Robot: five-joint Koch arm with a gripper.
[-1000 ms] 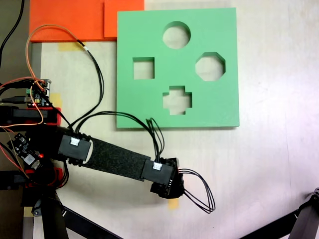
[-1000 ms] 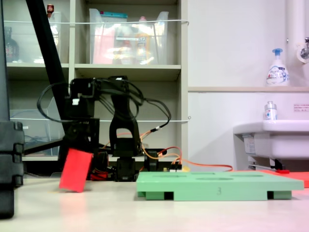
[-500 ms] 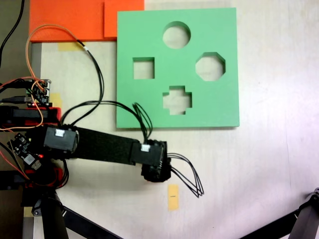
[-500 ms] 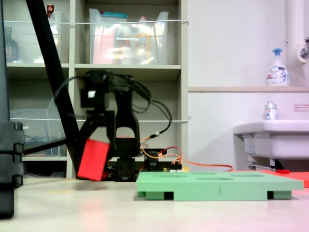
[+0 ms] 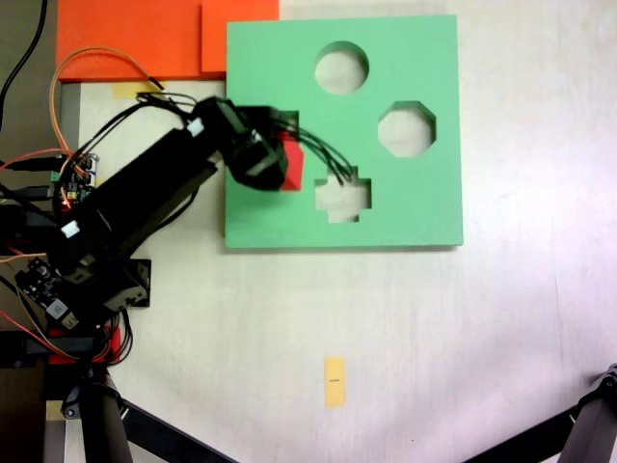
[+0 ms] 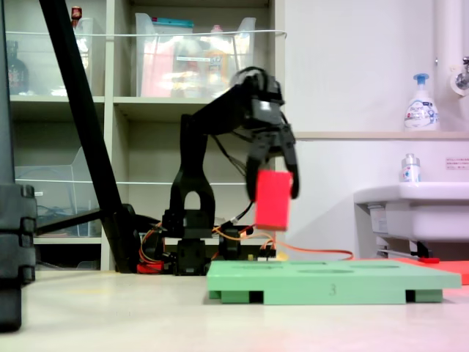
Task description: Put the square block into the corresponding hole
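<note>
In the first exterior view, the gripper (image 5: 280,159) reaches from the left over the green foam board (image 5: 405,207), clenched on the square block (image 5: 292,164), which hangs well above the board and hides the corresponding hole, left of the cross-shaped cutout (image 5: 343,194).

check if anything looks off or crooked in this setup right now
One thing: the square block hangs slightly tilted in the gripper, well above the green board, so it is not yet square to the square hole. A stray yellow paper strip lies on the table. Nothing looks damaged or spilled.
</note>
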